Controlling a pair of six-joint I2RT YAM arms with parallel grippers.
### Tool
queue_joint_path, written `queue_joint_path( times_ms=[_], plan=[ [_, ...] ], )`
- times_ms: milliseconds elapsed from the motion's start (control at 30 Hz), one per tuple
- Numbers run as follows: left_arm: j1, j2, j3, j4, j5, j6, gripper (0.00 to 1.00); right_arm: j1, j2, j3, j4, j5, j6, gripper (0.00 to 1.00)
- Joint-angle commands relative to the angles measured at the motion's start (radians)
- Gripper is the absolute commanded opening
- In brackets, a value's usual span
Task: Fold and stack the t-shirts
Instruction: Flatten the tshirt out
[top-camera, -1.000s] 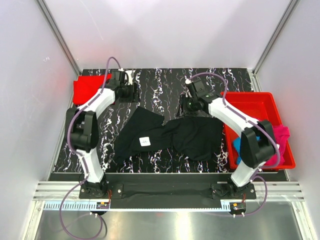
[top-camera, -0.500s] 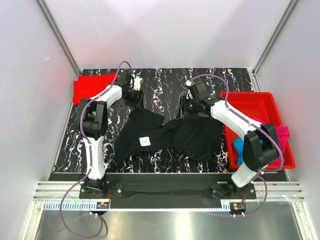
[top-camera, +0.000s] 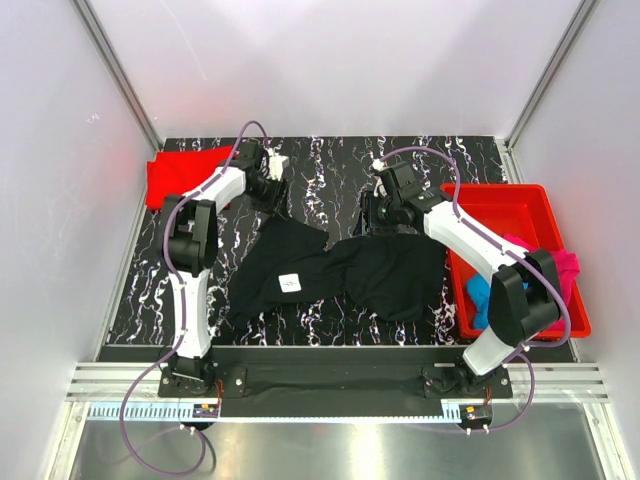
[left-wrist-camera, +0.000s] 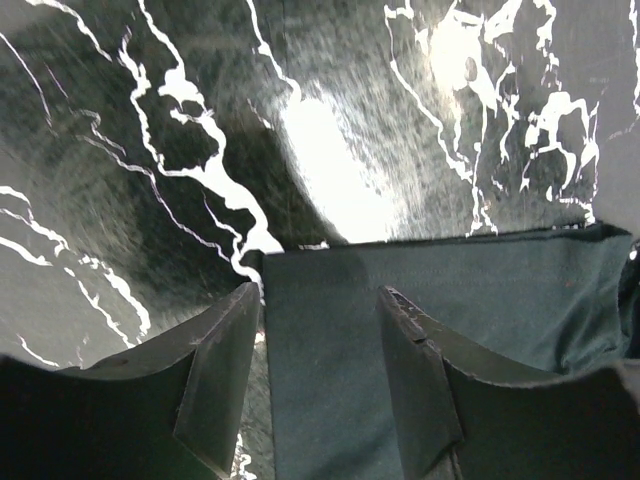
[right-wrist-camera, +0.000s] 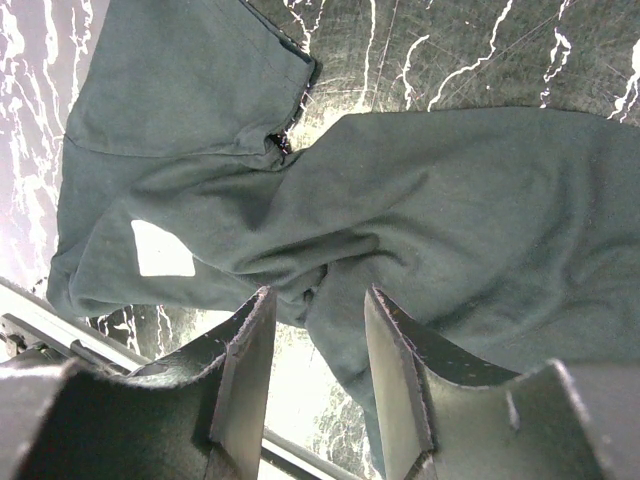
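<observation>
Black t-shirt (top-camera: 340, 275) lies crumpled on the tabletop (top-camera: 330, 160), just beside the red bin (top-camera: 520, 205). Left jaws stand apart over a corner away from the bin; right jaws stand apart nearer it. I judge flattening is in hand; next I must pinch both edges.

Seen from above, the left arm (top-camera: 215, 190) covers one side of the red shirt (top-camera: 170, 180). The right arm (top-camera: 525, 290) hides much of the blue shirt (top-camera: 478, 293) and the magenta shirt (top-camera: 567, 270) in the bin (top-camera: 500, 200). The label (top-camera: 289, 283) on the black shirt (top-camera: 390, 275) is too small to read. In the left wrist view the black shirt runs off the bottom and right edges, and glare blurs the table (left-wrist-camera: 330, 170). In the right wrist view it runs off the top and right edges.
</observation>
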Motion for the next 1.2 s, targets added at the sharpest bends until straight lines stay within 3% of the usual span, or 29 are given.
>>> queue_joint_path(
  times_ms=[0,200,300,333,433,500,633,833,967,1167],
  plan=[
    [0.005,0.025,0.049,-0.005,0.016,0.018,0.55,0.002,-0.044,-0.005,0.015,-0.028,-0.014,0.48],
    [0.001,0.033,0.048,-0.025,0.020,0.007,0.47,0.002,-0.044,-0.005,0.023,-0.045,-0.009,0.48],
    [-0.012,0.026,0.031,-0.033,0.014,0.010,0.30,0.002,-0.047,-0.005,0.021,-0.048,-0.008,0.48],
    [-0.023,0.019,0.025,-0.033,0.011,0.011,0.20,0.002,-0.050,-0.004,0.020,-0.049,-0.006,0.48],
    [-0.041,-0.018,-0.001,-0.030,0.031,0.005,0.00,0.002,-0.054,0.004,0.016,-0.051,-0.006,0.48],
    [-0.043,-0.053,-0.006,-0.030,0.036,-0.019,0.00,0.002,-0.054,0.013,0.001,-0.051,-0.002,0.48],
    [-0.025,-0.270,-0.008,-0.004,-0.064,-0.154,0.00,0.000,-0.047,0.073,-0.048,-0.013,0.009,0.48],
    [0.049,-0.596,-0.171,0.101,-0.219,-0.312,0.00,-0.004,0.034,0.192,-0.148,0.205,0.012,0.48],
    [0.101,-0.679,-0.198,0.034,-0.242,-0.352,0.00,-0.035,0.111,0.255,-0.195,0.345,0.028,0.48],
    [0.121,-0.780,-0.277,-0.056,-0.279,-0.383,0.00,-0.133,0.243,0.334,-0.243,0.408,0.041,0.49]
  ],
)
